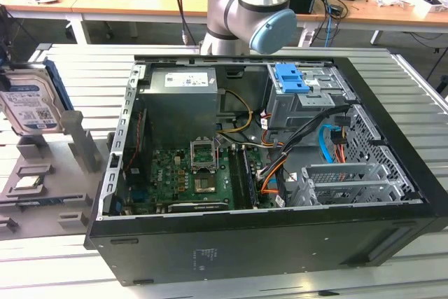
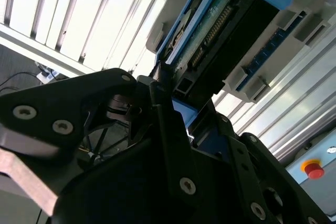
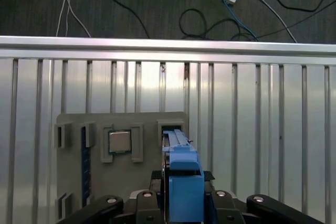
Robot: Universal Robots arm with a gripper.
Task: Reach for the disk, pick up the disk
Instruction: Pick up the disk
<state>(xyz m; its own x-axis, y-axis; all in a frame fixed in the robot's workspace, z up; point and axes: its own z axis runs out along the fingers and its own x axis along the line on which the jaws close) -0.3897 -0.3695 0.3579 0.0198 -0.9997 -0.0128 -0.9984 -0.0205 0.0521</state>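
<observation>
Disk (image 1: pixel 29 106) clipped at exterior view's left edge, one end behind claw (image 3: pixel 182 199)

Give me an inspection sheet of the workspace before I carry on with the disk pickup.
Surface: slatted metal table, carrying an open computer case and a grey fixture plate.
Job's things: disk stands on edge in the fixture plate, outside the case.
Clutter: small square chip seated in the plate beside the disk.
Grippers: gripper at the disk, black parts on both sides of its blue rail.
Cables: coloured wires inside the case; loose cables on the floor.
Surroundings: desks behind the table.
</observation>
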